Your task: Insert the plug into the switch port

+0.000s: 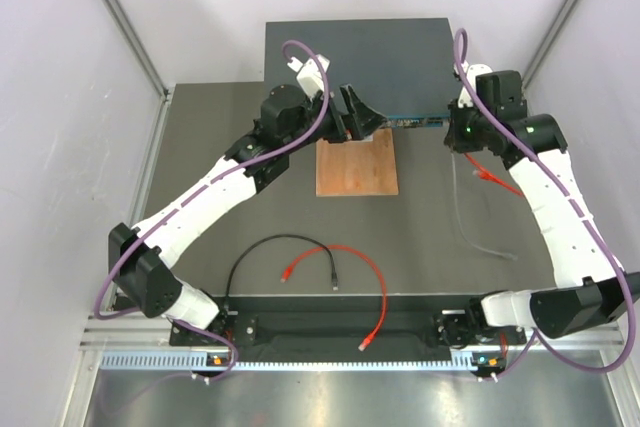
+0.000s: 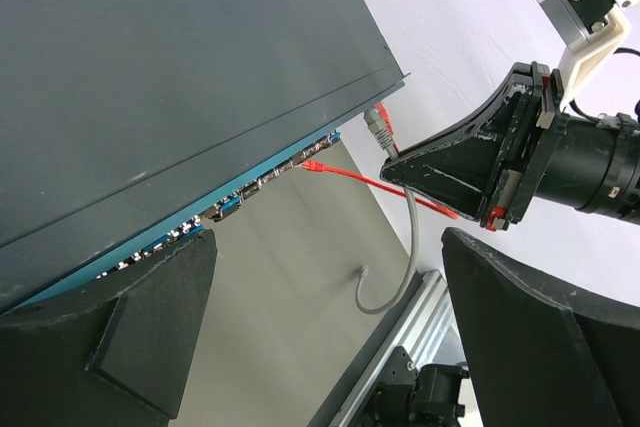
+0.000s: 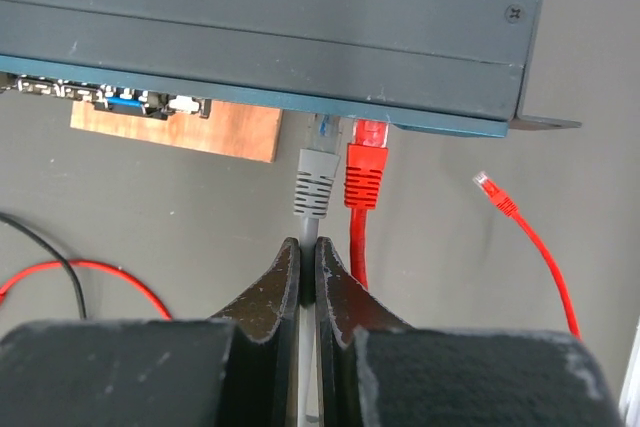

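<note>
The right end effector (image 3: 308, 247) has its two fingers pressed together on the grey cable (image 3: 307, 297), pinching it just behind the grey plug (image 3: 312, 182). The plug lies directly ahead of the fingertips. Its long axis runs straight on from the fingers towards the switch (image 3: 270, 27), with the boot nearest the fingers and the clear tip pointing into the teal front face. The tip sits at the mouth of a port near the switch's right-hand corner; whether it is fully seated cannot be told.

Just to the right of the end effector, a red plug (image 3: 366, 172) stands parallel to the grey one, touching or almost touching it, with its tip in the neighbouring port. Further right, a loose red cable (image 3: 530, 237) lies on the surface (image 3: 150, 207), its plug end apart from the switch. Ahead and to the left, a wooden board (image 3: 180, 125) lies partly under the switch's front edge.

The left end effector (image 2: 330, 247) has its fingers spread wide and grips nothing. Ahead and to its left runs the switch's port row, and one finger lies close beside that face. Ahead and to its right, the right end effector shows from the side with the grey cable hanging below it.

From above, the switch's long side lies across the far end of the surface.
</note>
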